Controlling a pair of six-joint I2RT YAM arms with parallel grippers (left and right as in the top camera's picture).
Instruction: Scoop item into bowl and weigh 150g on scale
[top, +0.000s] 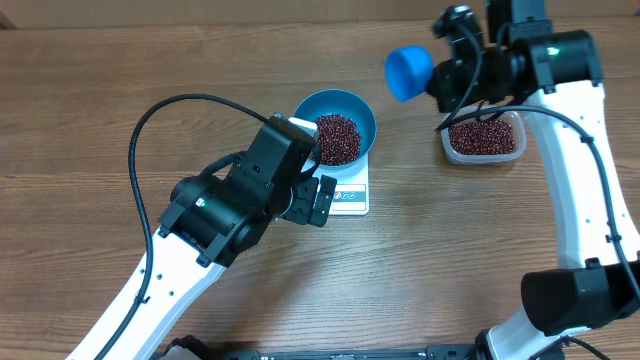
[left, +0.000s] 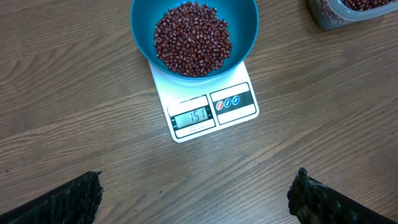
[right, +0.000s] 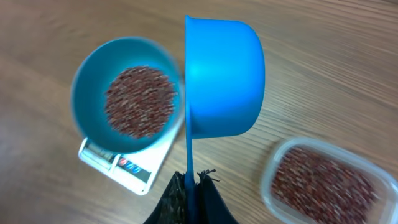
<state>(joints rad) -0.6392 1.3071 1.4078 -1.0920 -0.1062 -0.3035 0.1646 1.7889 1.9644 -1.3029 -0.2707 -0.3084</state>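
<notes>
The blue bowl (top: 335, 100) (left: 140, 37) stands on the white scale (top: 350, 198) (left: 186, 93) and holds a heap of dark red beans (top: 337, 138) (left: 193, 38). The scale's display (left: 193, 117) reads 151. My left gripper (left: 196, 186) hovers open just in front of the scale, with bare wood between its fingers (left: 68, 199). My right gripper (right: 191, 177) is shut on the thin handle of a small blue scoop (top: 408, 72) (right: 224, 74). The scoop hangs in the air on its side between the bowl and a tub, its inside hidden.
A clear plastic tub (top: 485, 138) (right: 323, 180) of more beans sits at the right, under the right arm. The left arm's black body and cable (top: 150, 130) reach over the table's left middle, partly covering the bowl's near-left rim.
</notes>
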